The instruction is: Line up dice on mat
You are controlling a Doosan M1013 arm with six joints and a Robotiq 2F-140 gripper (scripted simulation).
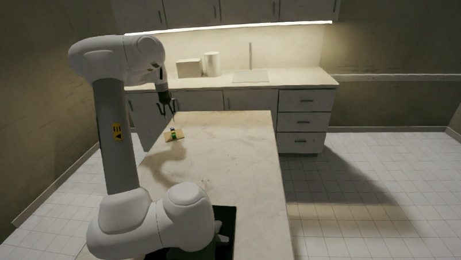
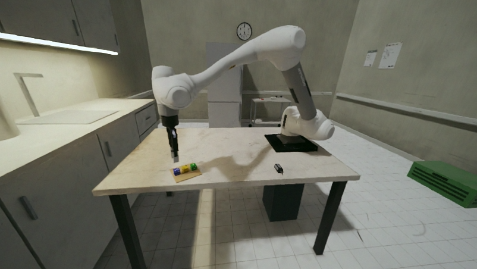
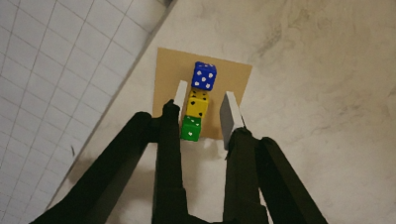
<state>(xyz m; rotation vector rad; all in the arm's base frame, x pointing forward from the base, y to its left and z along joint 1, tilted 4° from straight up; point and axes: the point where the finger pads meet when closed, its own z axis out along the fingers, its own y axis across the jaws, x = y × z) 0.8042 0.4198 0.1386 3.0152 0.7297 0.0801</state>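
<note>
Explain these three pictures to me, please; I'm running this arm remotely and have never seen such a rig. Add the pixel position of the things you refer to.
The machine is one white jointed arm (image 1: 116,135) (image 2: 226,63) ending in a black two-finger gripper (image 1: 166,111) (image 2: 175,155) (image 3: 204,97). The top view looks from behind the arm's base along the table (image 1: 226,155) (image 2: 226,143) (image 3: 317,99); the exterior view faces the table from one side; the wrist view looks down past the fingers. On the table lies a tan mat (image 1: 180,133) (image 2: 187,177) (image 3: 170,69) carrying a row of dice: blue (image 2: 176,171) (image 3: 204,76), yellow (image 2: 185,168) (image 3: 197,105) and green (image 2: 193,166) (image 3: 190,130). The gripper hovers above, open, holding nothing.
</note>
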